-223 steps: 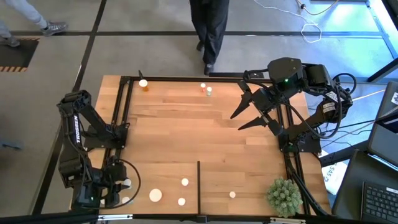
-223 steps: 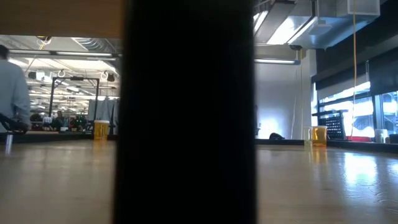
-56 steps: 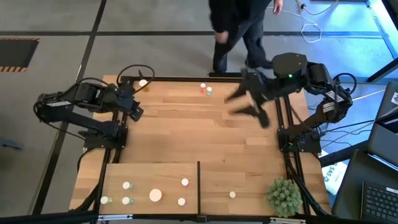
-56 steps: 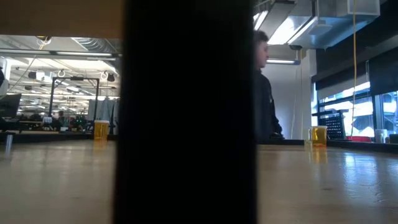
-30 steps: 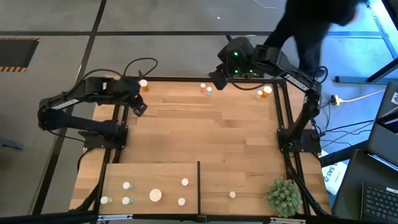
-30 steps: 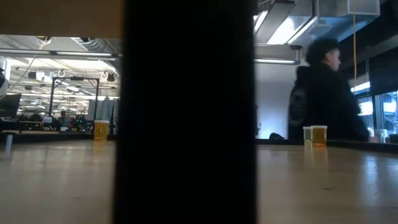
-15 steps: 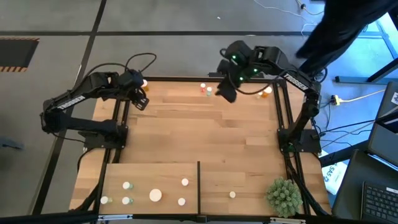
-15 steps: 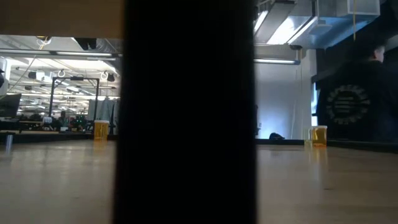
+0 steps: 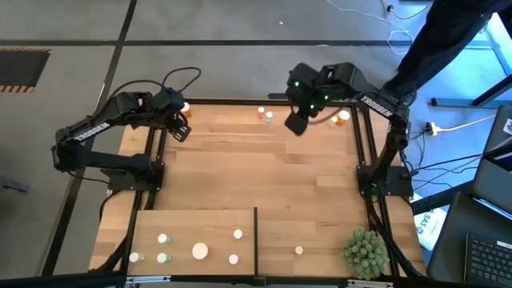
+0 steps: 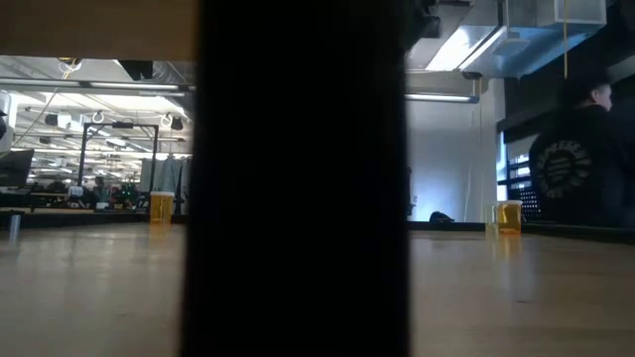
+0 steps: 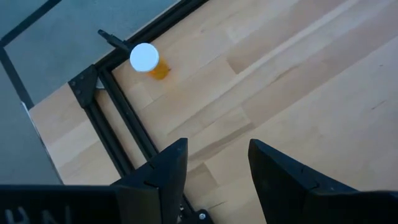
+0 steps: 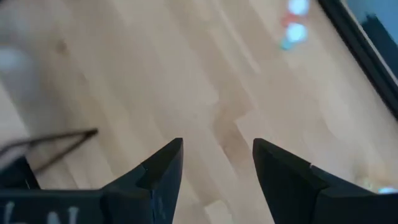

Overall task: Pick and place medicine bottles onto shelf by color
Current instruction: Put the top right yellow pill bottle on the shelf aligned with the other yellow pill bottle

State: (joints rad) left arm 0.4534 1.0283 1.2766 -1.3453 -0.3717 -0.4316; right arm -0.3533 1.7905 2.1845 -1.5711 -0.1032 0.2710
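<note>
1. We can read no brand or label on any bottle; the print on the person's (image 10: 580, 164) dark jacket is illegible
2. The left end effector (image 9: 179, 128) hovers at the far left corner of the surface (image 9: 256, 172), fingers apart and empty, beside an orange bottle (image 11: 147, 60)
3. The right end effector (image 9: 297, 122) hangs near the far edge, fingers apart, empty, close to 2 small bottles (image 9: 264, 115)
4. Only the high view shows the shelf (image 9: 192, 220) with 7 bottles, its divider (image 9: 255, 240), and the plant ball (image 9: 366, 251)
5. A dark post blocks much of the low view
</note>
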